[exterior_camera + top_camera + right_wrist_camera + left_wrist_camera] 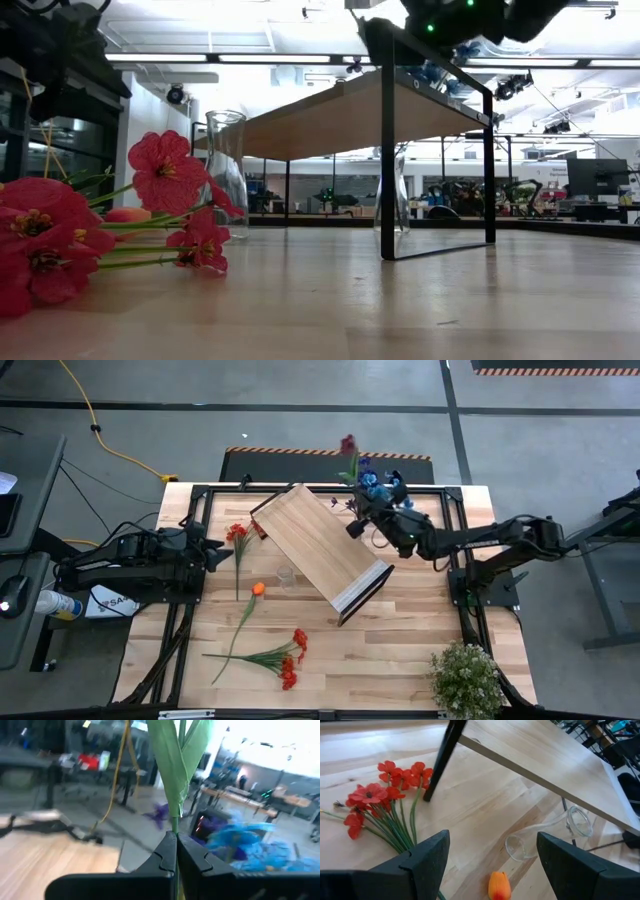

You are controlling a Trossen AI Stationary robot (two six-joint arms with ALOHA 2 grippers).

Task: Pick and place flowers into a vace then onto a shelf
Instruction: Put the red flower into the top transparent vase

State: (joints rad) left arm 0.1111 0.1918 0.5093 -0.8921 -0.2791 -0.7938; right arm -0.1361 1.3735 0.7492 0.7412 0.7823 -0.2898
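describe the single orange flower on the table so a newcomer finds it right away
Start at the shelf, the big light-wood board lying askew mid-table. Off its left side, past the clear glass vase, lies the orange flower. It is a lone small orange bud on one long green stem; the red flowers and the red bunch nearby have open blooms.

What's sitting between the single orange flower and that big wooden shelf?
A clear glass vase stands between the orange flower and the shelf, seen in the high view.
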